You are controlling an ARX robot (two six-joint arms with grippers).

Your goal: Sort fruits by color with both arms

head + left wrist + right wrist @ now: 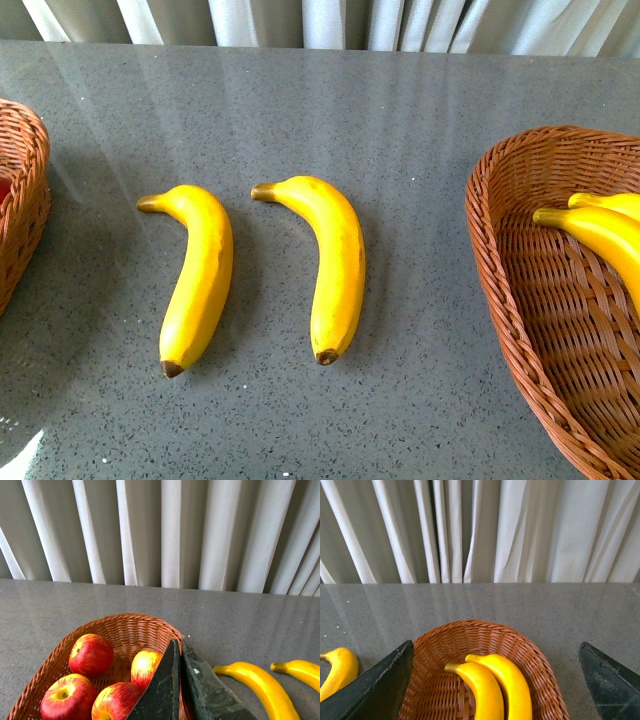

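Two yellow bananas lie side by side on the grey table in the front view, one at the left [198,276] and one at the right [331,262]. Two more bananas [600,228] lie in the wicker basket [520,300] at the right. In the left wrist view, several red apples [91,654] sit in a wicker basket [125,622]; my left gripper [179,647] is shut and empty above that basket's rim. In the right wrist view, my right gripper [496,652] is open and empty above the basket [530,652] with two bananas [492,685]. Neither arm shows in the front view.
The apple basket's edge [25,190] shows at the far left of the front view. White curtains [330,20] hang behind the table's far edge. The two loose bananas also show in the left wrist view [260,685]; one shows in the right wrist view [340,670].
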